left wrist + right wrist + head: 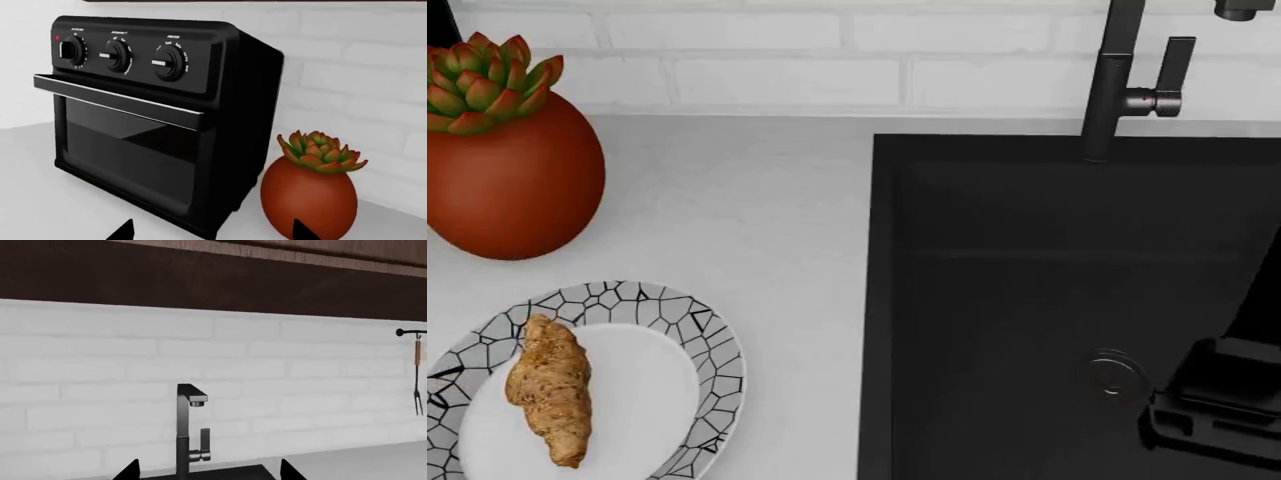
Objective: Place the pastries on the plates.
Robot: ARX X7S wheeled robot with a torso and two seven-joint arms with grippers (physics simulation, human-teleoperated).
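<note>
A speckled brown croissant (551,388) lies on a white plate with a black mosaic rim (701,335) at the lower left of the head view. No other pastry shows in any view. My left gripper (213,235) is open with nothing between its fingertips (123,232), and it faces a black oven and a red pot. My right gripper (210,474) is open and empty too, pointing at the faucet over the sink. In the head view only a black part of my right arm (1221,400) shows, above the sink.
A red round pot with a succulent (507,170) stands behind the plate, next to a black countertop oven (153,115). A black sink (1068,300) with a black faucet (1121,80) fills the right side. A white brick wall backs the counter, and a fork (417,375) hangs on it.
</note>
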